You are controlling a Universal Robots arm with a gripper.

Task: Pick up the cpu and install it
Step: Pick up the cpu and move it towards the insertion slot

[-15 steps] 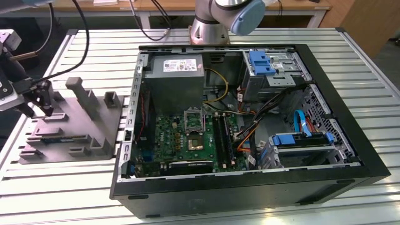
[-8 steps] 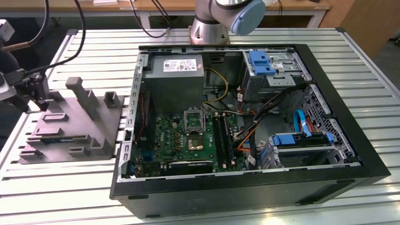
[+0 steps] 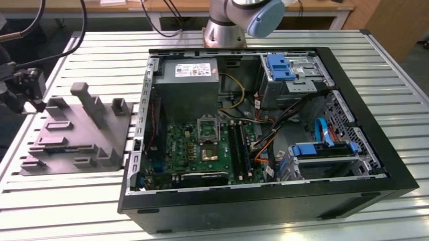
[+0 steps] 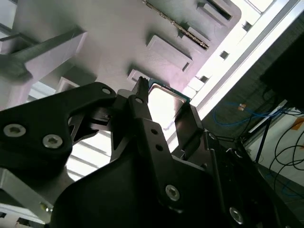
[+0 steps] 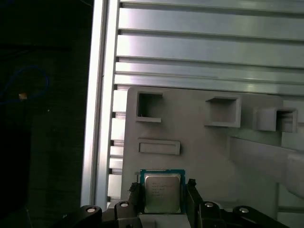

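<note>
The cpu (image 5: 162, 192), a small silvery square with a green border, sits between my gripper's (image 5: 163, 186) two black fingers (image 5: 136, 195), well above the table. The fingers press against two opposite edges of it. In the second wrist view the cpu (image 4: 164, 102) shows bright between the fingertips of the gripper (image 4: 166, 100). It hangs clear of the grey plastic fixture. In the exterior view the gripper (image 3: 28, 100) is at the far left edge of the fixture (image 3: 74, 135).
At the exterior view's right lies the open black computer case (image 3: 348, 186). Its green motherboard (image 3: 181, 150) carries an opened silver socket frame (image 3: 208, 128) and a dark square below it. The slatted metal table (image 3: 67, 201) carries both. The arm's base (image 3: 231, 25) stands behind the case.
</note>
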